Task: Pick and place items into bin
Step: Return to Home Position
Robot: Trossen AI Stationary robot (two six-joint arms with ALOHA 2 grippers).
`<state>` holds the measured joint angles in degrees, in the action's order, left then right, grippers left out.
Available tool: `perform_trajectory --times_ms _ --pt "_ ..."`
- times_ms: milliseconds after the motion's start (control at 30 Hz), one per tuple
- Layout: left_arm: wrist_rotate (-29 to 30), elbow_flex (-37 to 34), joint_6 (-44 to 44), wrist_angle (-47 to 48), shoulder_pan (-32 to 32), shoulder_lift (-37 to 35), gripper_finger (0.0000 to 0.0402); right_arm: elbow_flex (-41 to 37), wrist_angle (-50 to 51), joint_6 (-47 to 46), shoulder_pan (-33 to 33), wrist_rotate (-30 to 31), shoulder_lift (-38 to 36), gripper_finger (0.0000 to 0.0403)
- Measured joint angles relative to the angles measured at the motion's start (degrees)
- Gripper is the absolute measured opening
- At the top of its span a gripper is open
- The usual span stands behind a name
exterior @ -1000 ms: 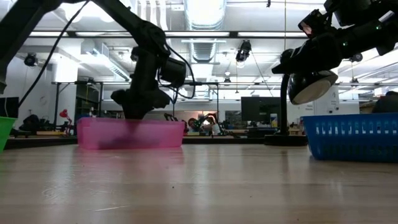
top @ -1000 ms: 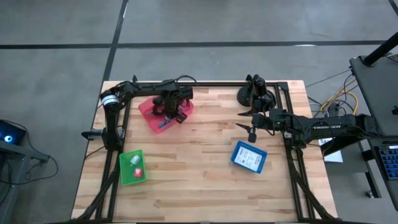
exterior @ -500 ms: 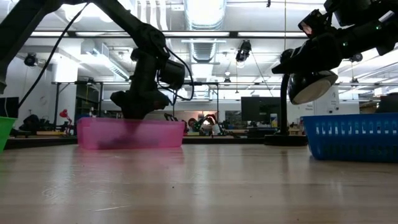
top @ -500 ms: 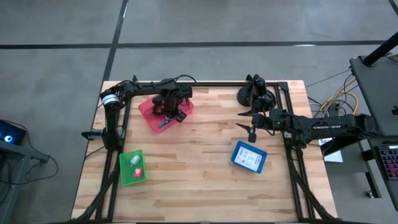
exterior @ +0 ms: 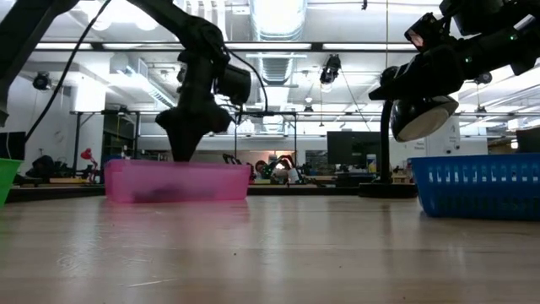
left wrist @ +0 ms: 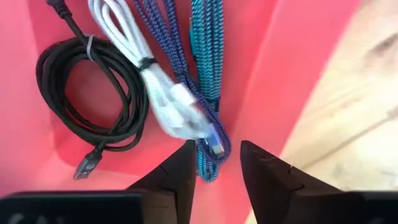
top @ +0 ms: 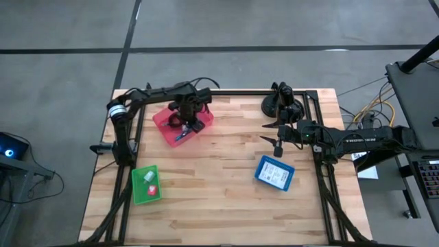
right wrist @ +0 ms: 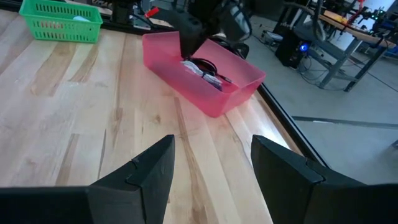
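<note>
Grey floor crossed by dark lines is seen around a wooden table [top: 226, 199], and a workshop with strip lights and desks is seen beyond it in the low view. Three bins are set on the table. The red bin [top: 163, 123] is placed toward the table's upper left in the high view; four cables are held in it — a black cable [left wrist: 87, 93] coiled against one wall, a white cable [left wrist: 146, 74] beside it, then a violet cable [left wrist: 165, 43] and a teal cable [left wrist: 205, 56] laid along the opposite wall, the last three touching. The green bin [top: 139, 186] is placed near the left edge, and a white piece [top: 148, 176] and a red piece [top: 153, 190] are seen in it. The blue bin [top: 261, 169] is placed right of centre; a white printed card is seen inside, filling most of it

The left gripper [left wrist: 214, 155] is held just above the red bin, pointed down at the cable ends; its fingers are parted by a narrow gap and nothing is gripped. The right gripper [right wrist: 211, 155] is held over bare table between the blue bin and a black domed mount [top: 269, 105], well apart from the red bin — its fingers are partly open and nothing is gripped
</note>
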<state>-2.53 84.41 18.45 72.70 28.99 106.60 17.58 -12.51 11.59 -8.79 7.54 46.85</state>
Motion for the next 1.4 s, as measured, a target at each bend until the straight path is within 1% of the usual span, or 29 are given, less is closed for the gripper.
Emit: perform_trajectory --times_ms 200,300,467,567,633,700,800,967,1100,1267,1400 --pt "-0.63 3.76 -2.61 4.43 -0.11 -0.93 0.0120 0.00 -0.01 0.00 0.01 0.00 0.02 0.0199" --pt "-0.63 5.35 -6.79 2.62 -0.31 -1.95 0.0121 0.00 -0.02 0.00 0.00 0.01 0.02 0.0199" --pt "-0.86 4.34 -15.04 -12.58 -2.31 -5.72 0.0121 -0.02 -0.07 0.46 -0.01 0.01 0.02 0.0199" --pt "-1.00 2.48 -20.71 -22.24 -4.38 -9.09 0.0121 -0.02 -0.10 0.46 -0.01 0.01 0.02 0.0199" --pt "-1.02 0.08 -23.02 -29.77 -5.64 -11.87 0.0121 -0.02 -0.11 0.44 -0.01 0.01 0.02 0.0199" --pt "-1.01 -3.67 -25.29 -37.16 -7.07 -14.61 0.0121 -0.02 -0.11 0.42 -0.01 0.02 0.02 0.0199" --pt "-1.00 -11.33 -26.82 -48.37 -8.95 -19.72 0.0121 -0.02 -0.12 -0.24 -0.01 0.01 0.02 0.0199" --pt "-0.98 -26.63 -24.82 -62.65 -13.06 -29.79 0.0121 -0.02 -0.02 -0.39 -0.01 0.01 0.04 0.0199" --pt "-0.97 -39.39 -23.30 -74.86 -18.98 -38.16 0.0121 -0.02 -0.05 -0.89 0.00 0.00 0.04 0.0199" --pt "-0.80 -54.16 -24.56 -86.39 -25.43 -50.46 0.0121 -0.02 -0.11 -1.02 -0.01 -0.01 0.04 0.0199" --pt "-0.83 -64.66 -21.96 -92.82 -28.11 -61.43 0.0121 -0.02 -0.22 -1.11 0.01 0.01 0.04 0.0199"
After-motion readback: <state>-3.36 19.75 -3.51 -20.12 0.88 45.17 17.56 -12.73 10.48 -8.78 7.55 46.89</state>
